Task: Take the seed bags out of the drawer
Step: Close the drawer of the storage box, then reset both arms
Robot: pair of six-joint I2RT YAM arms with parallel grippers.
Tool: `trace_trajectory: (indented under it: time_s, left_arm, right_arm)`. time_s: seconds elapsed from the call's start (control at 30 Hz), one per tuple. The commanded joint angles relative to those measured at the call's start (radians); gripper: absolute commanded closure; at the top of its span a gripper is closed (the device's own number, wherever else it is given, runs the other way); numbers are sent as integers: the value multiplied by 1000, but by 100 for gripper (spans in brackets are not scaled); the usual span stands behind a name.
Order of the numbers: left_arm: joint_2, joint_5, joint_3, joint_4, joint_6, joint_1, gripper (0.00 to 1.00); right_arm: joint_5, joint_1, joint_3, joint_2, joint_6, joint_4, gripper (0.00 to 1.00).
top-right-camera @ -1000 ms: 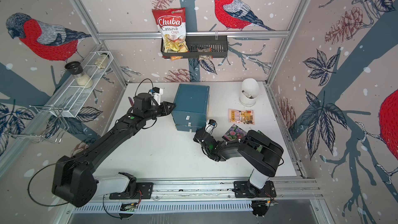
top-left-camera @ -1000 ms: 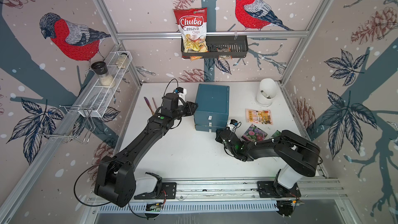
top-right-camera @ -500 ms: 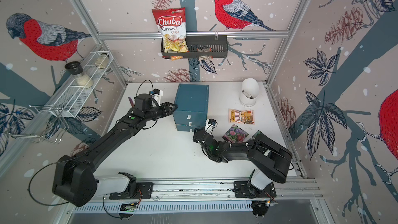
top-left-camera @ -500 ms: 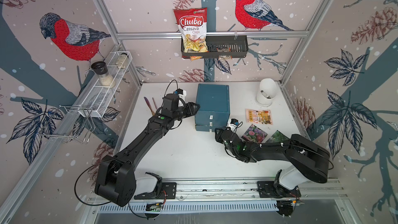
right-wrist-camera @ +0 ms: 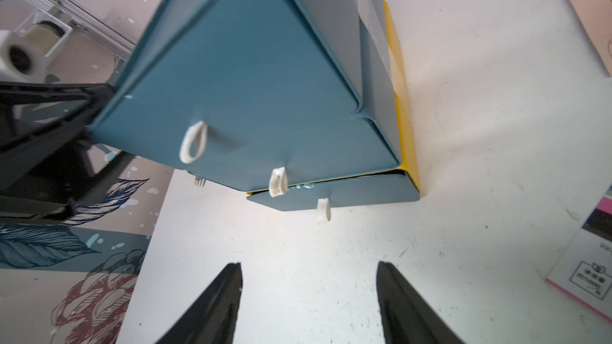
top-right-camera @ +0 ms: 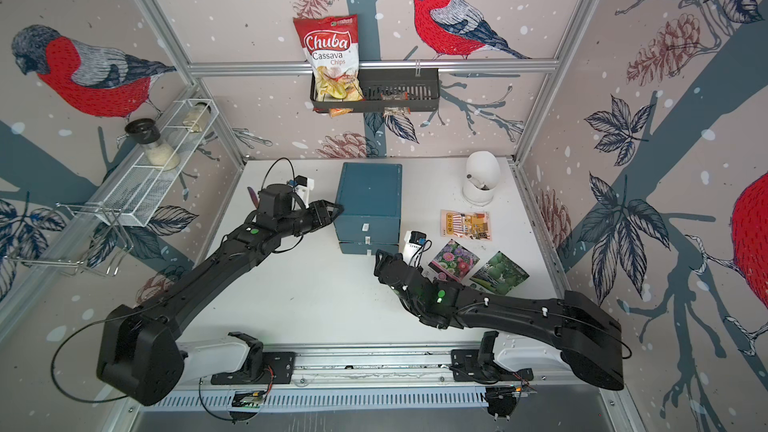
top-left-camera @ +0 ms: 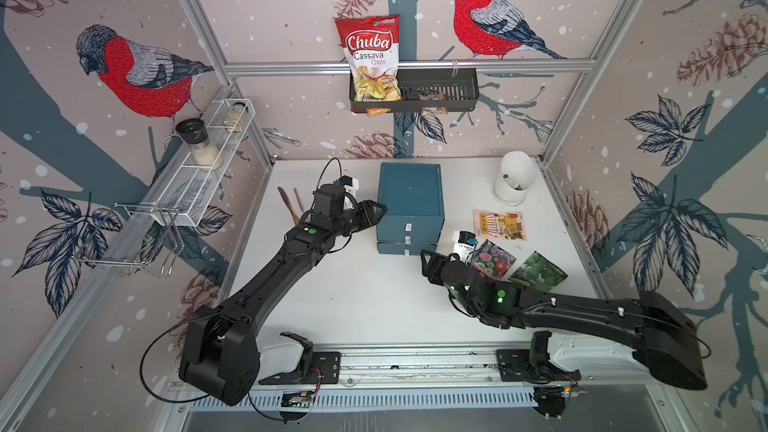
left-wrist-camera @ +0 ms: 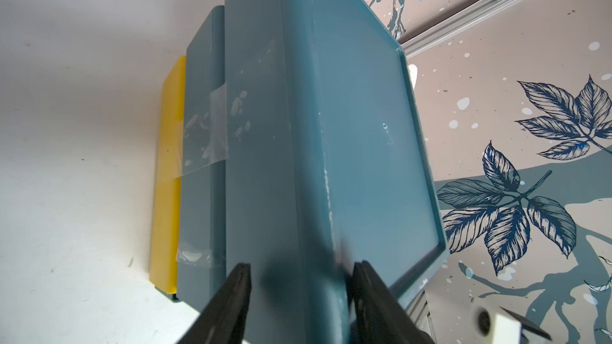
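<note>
3 seed bags (top-right-camera: 455, 257) lie flat on bench (top-left-camera: 353, 292), right of blue drawer unit (top-left-camera: 409, 197) and outside it: striped packet (top-left-camera: 500, 224) rearmost, floral packet (top-left-camera: 494, 257) and green packet (top-left-camera: 540, 274) nearer. Right claw (right-wrist-camera: 308, 269) wide, empty, facing bottom drawer (right-wrist-camera: 347, 195). Left claw (left-wrist-camera: 299, 269) parted astride unit's top edge; contact unclear.

Walls and white surface (top-left-camera: 353, 297)
Red Chuba chips bag (top-left-camera: 370, 60) upright in a black slotted wall basket (top-left-camera: 455, 84); black-lidded glass jar (top-left-camera: 198, 144) on a white wire shelf (top-left-camera: 189, 197); white domed container (top-left-camera: 514, 178) on the surface.
</note>
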Motion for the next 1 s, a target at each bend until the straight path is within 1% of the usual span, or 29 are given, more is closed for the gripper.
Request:
trace_trajectory:
  time_s: [0.0,0.1,0.2,0.3,0.4,0.53,0.6,0.7,0.77,0.8,0.87,0.9,0.93,0.97]
  left_arm:
    - [-2,17,0,-125,-4,-13,47]
    - [-5,-2,17,-150,2,-14,46]
    - [-15,-66,49,-198,27,-14,43]
    - [-29,-144,119,-268,66,-14,40]
    - [-57,-217,190,-321,109,-14,36]
    - [-111,-302,274,-368,165,-14,31]
    - [-154,-338,291,-362,191,-14,30]
    - [-237,-408,288,-332,226,-14,23]
    - [-288,-473,279,-320,252,-14,19]
    - [-312,-522,271,-312,266,-14,17]
    - [-361,-653,238,-275,303,-15,13]
    - [-389,-723,205,-228,330,-14,12]
    - [-412,-783,174,-183,348,-14,11]
    - [-438,-852,129,-126,355,-14,10]
  right_arm:
    - [-27,22,23,-79,-59,-107,30]
    - [-44,28,23,-168,-72,-131,28]
    - [-55,31,33,-240,-89,-150,25]
    - [-57,29,38,-304,-107,-152,21]
    - [-97,20,30,-370,-149,-103,15]
    - [-161,-26,23,-443,-186,-67,7]
    - [-188,-58,25,-462,-195,-67,6]
    - [-208,-104,36,-464,-209,-75,5]
    - [-145,-117,51,-449,-211,-100,5]
    - [-71,-120,54,-439,-200,-114,1]
    - [79,-131,39,-423,-182,-126,0]
    - [142,-144,27,-418,-185,-133,0]
    - [179,-159,7,-417,-208,-109,0]
    - [213,-186,-20,-420,-269,-64,0]
